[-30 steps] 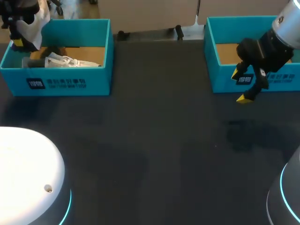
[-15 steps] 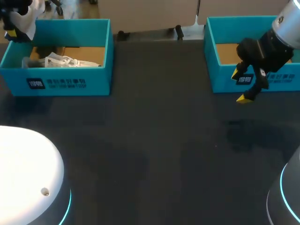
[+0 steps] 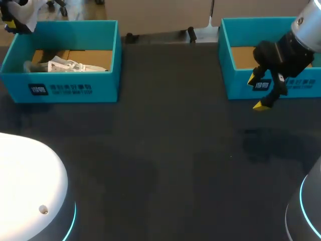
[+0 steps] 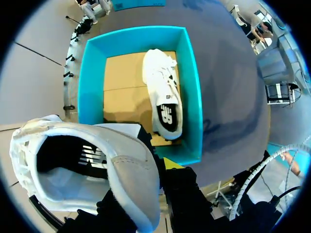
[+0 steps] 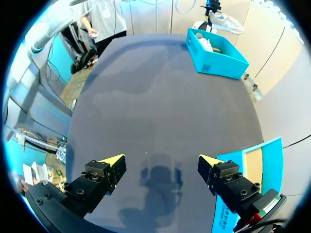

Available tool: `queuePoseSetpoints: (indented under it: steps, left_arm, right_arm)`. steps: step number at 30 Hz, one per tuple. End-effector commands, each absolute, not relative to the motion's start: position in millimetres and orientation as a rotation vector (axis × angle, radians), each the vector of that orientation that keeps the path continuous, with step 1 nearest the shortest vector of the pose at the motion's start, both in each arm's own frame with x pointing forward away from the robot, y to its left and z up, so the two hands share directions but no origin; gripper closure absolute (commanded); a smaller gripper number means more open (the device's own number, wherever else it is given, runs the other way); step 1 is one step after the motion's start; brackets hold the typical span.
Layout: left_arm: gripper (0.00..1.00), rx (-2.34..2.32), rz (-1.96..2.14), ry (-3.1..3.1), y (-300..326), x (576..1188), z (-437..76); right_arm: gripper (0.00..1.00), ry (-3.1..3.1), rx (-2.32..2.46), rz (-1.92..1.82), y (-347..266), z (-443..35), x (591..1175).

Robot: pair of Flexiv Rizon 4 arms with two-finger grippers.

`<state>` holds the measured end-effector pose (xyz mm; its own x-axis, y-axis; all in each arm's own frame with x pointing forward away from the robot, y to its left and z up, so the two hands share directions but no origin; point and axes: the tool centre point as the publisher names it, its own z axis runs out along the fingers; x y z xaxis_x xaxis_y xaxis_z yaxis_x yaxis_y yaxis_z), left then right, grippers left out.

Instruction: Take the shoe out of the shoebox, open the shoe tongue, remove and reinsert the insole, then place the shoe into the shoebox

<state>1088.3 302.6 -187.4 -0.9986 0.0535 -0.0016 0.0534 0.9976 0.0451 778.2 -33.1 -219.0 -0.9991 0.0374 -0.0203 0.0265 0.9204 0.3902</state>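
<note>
My left gripper (image 3: 11, 22) is high over the far left corner of the left teal shoebox (image 3: 75, 89), shut on a white shoe (image 3: 29, 11). In the left wrist view the gripper (image 4: 154, 171) pinches the heel collar of that shoe (image 4: 92, 160), whose opening faces the camera. Below it a second white shoe (image 4: 165, 94) lies inside the shoebox (image 4: 194, 97) along one long wall; it also shows in the head view (image 3: 67, 65). My right gripper (image 3: 263, 94) hangs open and empty in front of the right teal box (image 3: 241, 83), its fingers wide apart (image 5: 160, 166) above bare table.
The right teal box holds only its cardboard floor (image 3: 243, 56). The dark table (image 3: 170, 150) stretches between the two boxes. My arms' white bases (image 3: 30, 186) stand at the near corners.
My left gripper has carried the held shoe away from the left shoebox, toward the far left corner. The right arm has not moved.
</note>
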Motion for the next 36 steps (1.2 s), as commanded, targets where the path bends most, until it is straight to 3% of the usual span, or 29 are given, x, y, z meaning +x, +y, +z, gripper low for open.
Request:
queuePoseSetpoints:
  steps: [1, 24, 36]
  left_arm:
    - [1.00, 0.085, 0.068, 3.137, 304.4, 1100.6, -185.6]
    - [1.00, 0.036, 0.120, 3.138, 297.0, 1117.8, -182.6]
    - [1.00, 0.884, 0.188, 2.950, 313.4, 1106.0, -174.0]
  right_arm:
    - [0.00, 3.053, 0.051, 0.616, -32.7, -219.5, 778.3]
    - [0.00, 3.053, 0.051, 0.616, -32.7, -219.5, 778.3]
    - [0.00, 3.053, 0.051, 0.616, -32.7, -219.5, 778.3]
